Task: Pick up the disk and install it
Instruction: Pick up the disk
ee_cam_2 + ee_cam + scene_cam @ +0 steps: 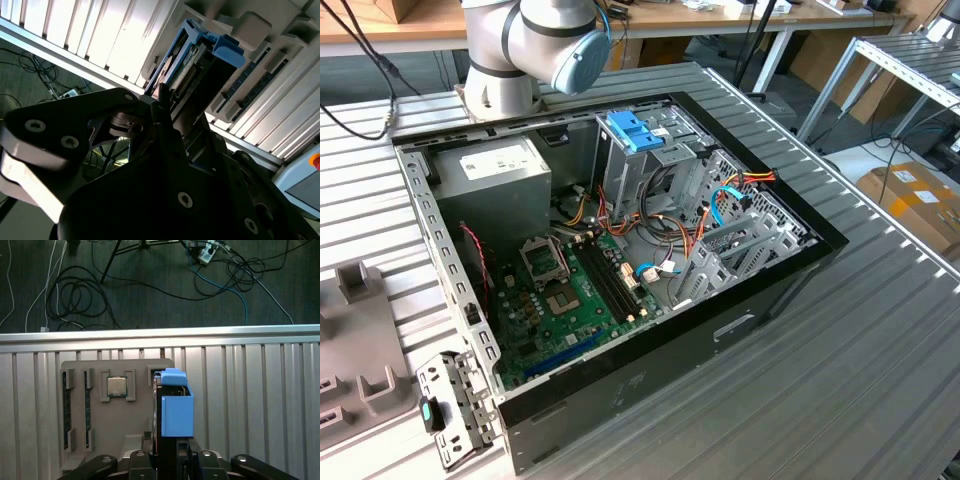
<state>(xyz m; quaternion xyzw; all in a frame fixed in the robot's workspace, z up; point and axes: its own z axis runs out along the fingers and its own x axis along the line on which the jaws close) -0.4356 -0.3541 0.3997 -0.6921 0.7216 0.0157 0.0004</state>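
The gripper (167,452) is clenched on the disk (176,410), with one finger against each flat face. The disk stands edge-on between the fingers and projects straight out beyond the fingertips, light-blue caddy rail outermost. In the second wrist view the disk (186,67) extends away from the gripper (165,107) toward the grey fixture tray (260,30). Beyond the gripper lies the same tray (115,430), carrying a processor chip (117,386) just beside the disk. The tray rests on the ribbed table (250,405).
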